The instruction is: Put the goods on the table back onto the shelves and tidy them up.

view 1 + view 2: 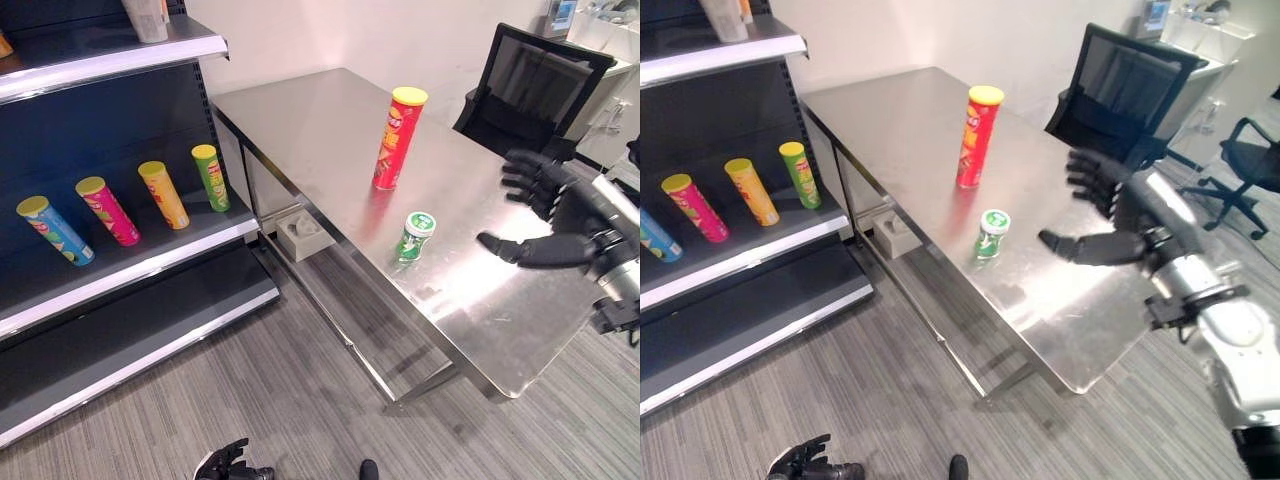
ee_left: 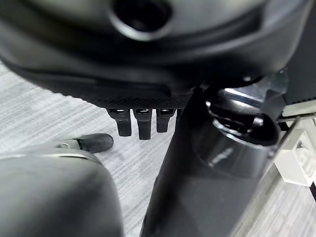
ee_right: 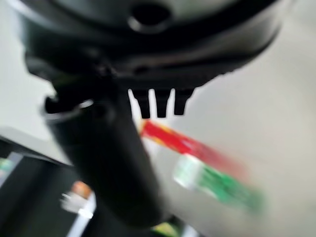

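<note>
A tall red chip can (image 1: pixel 398 138) with a yellow lid stands upright in the middle of the steel table (image 1: pixel 300 120). Nearer the table's front edge stands a small green canister (image 1: pixel 414 236) with a white lid. My right hand (image 1: pixel 555 215) hovers open over the table to the right of the canister, thumb pointing toward it, a hand's width away. The right wrist view has the red can (image 3: pixel 192 144) and the green canister (image 3: pixel 217 185) beyond the thumb. My left hand (image 1: pixel 232 464) hangs low near the floor, fingers relaxed and holding nothing.
The dark shelf unit (image 1: pixel 150 265) on the left holds blue (image 1: pixel 55 230), pink (image 1: pixel 106 211), orange (image 1: pixel 163 195) and green (image 1: pixel 210 177) cans standing on its middle board. A white box (image 1: pixel 303 233) sits under the table. A black office chair (image 1: pixel 530 90) stands behind the table.
</note>
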Motion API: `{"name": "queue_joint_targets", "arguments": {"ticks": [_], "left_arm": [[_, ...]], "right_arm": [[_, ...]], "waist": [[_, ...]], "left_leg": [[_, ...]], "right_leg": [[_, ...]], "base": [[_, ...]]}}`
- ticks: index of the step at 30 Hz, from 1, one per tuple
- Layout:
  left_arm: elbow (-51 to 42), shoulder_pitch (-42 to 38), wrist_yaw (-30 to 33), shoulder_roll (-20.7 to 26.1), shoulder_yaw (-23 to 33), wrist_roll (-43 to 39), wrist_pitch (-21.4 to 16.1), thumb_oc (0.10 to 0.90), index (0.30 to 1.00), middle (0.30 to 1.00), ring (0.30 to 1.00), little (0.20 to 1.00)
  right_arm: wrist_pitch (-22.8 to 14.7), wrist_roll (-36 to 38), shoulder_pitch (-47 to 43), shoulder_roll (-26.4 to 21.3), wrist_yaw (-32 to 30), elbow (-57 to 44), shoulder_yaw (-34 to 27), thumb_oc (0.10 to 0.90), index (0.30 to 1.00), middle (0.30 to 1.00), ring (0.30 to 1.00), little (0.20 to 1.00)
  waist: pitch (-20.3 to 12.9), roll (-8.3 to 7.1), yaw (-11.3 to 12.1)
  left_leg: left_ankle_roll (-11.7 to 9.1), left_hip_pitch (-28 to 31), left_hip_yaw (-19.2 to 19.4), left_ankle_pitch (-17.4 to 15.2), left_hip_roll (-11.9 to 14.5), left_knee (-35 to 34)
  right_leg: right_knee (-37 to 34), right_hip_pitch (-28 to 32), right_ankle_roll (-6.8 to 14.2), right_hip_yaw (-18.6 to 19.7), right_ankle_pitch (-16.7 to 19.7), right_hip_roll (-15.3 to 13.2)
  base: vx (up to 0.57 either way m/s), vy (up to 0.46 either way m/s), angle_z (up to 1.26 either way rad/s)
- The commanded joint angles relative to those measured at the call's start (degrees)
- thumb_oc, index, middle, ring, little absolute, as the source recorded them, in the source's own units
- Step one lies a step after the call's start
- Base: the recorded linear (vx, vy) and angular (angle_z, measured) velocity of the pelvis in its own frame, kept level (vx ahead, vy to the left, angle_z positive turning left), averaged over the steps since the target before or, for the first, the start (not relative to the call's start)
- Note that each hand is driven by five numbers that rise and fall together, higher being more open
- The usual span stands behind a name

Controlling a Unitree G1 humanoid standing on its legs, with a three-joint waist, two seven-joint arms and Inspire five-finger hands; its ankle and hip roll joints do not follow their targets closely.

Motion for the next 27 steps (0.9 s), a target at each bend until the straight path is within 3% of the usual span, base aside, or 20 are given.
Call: {"name": "queue_joint_targets", "arguments": {"ticks": [1,9,16,27], "left_arm": [[2.3,-5.5,-1.3,0.5,-1.0,0.4,-2.9,0.800,0.900,0.900,0.900,0.900],[1.4,-4.6,0.2,0.6,0.5,-0.5,-2.8,0.800,0.900,0.900,0.900,0.900],[0.5,-2.8,0.6,1.5,0.0,-1.9,-2.6,0.800,0.900,0.900,0.900,0.900],[1.0,-1.9,0.8,1.6,-0.2,-2.1,-2.5,0.800,0.900,0.900,0.900,0.900]], "right_arm": [[-3.5,-1.3,-8.3,-0.5,-0.6,1.5,-4.5,0.800,0.900,0.900,0.900,0.900],[-4.9,-8.4,-7.6,5.9,-7.6,2.8,-8.2,0.800,0.900,0.900,0.900,0.900],[-4.2,-8.3,-16.3,9.5,-9.5,11.2,0.5,0.800,0.900,0.900,0.900,0.900],[-4.4,-7.3,-21.0,11.3,-10.3,15.1,4.0,0.800,0.900,0.900,0.900,0.900]], "waist": [[1.7,-0.85,0.1],[2.0,0.00,1.2],[2.9,0.78,3.6],[3.1,0.98,4.9]], "left_leg": [[-0.7,3.9,0.5,-7.4,0.5,0.3],[-0.6,2.0,-2.0,-6.8,0.1,0.3],[-0.9,0.3,-3.9,-5.9,0.4,0.3],[-0.9,0.1,-4.8,-5.9,0.4,0.3]], "right_leg": [[0.4,1.8,5.3,-1.2,-2.7,-3.6],[0.4,1.8,5.2,-3.1,-3.0,-4.2],[0.4,1.3,4.8,-4.4,-3.8,-3.8],[0.4,2.0,4.6,-5.5,-4.4,-3.7]], "base": [[0.00,-0.015,0.05],[0.02,-0.042,0.16],[0.01,-0.043,0.13],[0.01,-0.004,0.03]]}}
